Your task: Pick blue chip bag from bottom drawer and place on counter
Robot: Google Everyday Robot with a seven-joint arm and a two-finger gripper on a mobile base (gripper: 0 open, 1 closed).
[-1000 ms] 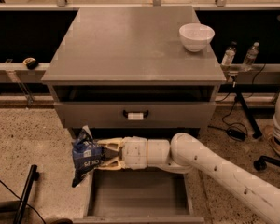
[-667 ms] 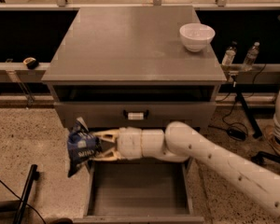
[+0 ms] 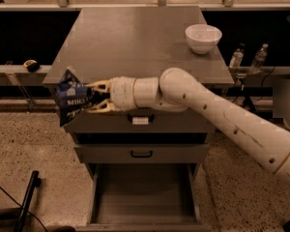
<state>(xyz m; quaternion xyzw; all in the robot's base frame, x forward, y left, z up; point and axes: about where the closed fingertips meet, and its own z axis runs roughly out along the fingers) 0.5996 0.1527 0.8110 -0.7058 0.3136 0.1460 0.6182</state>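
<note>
My gripper (image 3: 93,96) is shut on the blue chip bag (image 3: 72,96), a crinkled dark blue bag with white lettering. It holds the bag in the air at the counter's front left corner, level with the counter's edge. The counter (image 3: 135,42) is the wide grey top of the cabinet. The bottom drawer (image 3: 144,197) stands pulled open below, a plain grey box with nothing showing inside. My white arm reaches in from the right across the cabinet front.
A white bowl (image 3: 203,37) stands at the counter's back right. Two shut black-handled drawers (image 3: 141,153) sit above the open one. Two bottles (image 3: 246,58) stand to the right of the cabinet. A dark pole (image 3: 26,202) lies on the floor at left.
My gripper has lifted the blue chip bag from just above the open bottom drawer up to the level of the counter's front left edge.
</note>
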